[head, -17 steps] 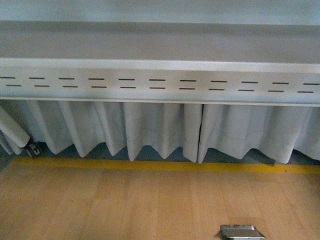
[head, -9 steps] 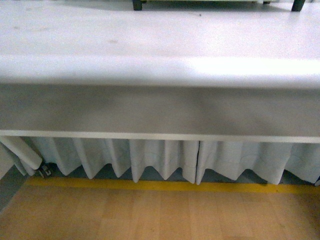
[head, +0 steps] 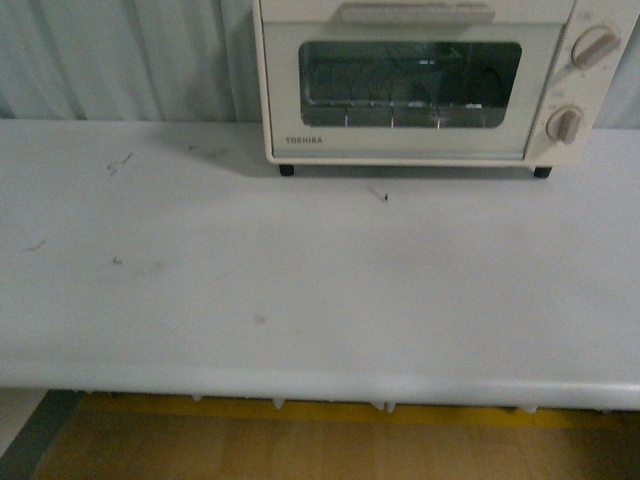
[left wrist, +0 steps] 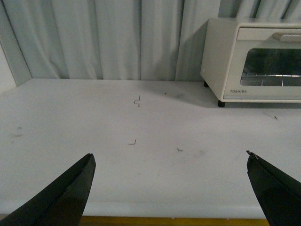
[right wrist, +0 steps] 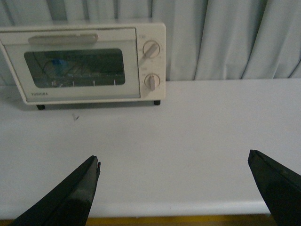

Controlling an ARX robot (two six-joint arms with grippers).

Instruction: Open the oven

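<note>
The oven [head: 412, 90] is a boxy cream-white shell with a dark glass window, a flat beige handle [head: 415, 12], two round knobs [head: 596, 47] and a wire rack [head: 400, 118] inside; its door is closed. It stands at the far side of the smooth, faintly scuffed white desk [head: 300, 280], right of centre, before a pleated pale curtain [head: 120, 60]. Only the left wrist view shows its plain side panel [left wrist: 218, 61]. The front view shows neither arm. The left jaws and the right jaws, dark and tapered, are spread wide over the desk's near edge, holding nothing
</note>
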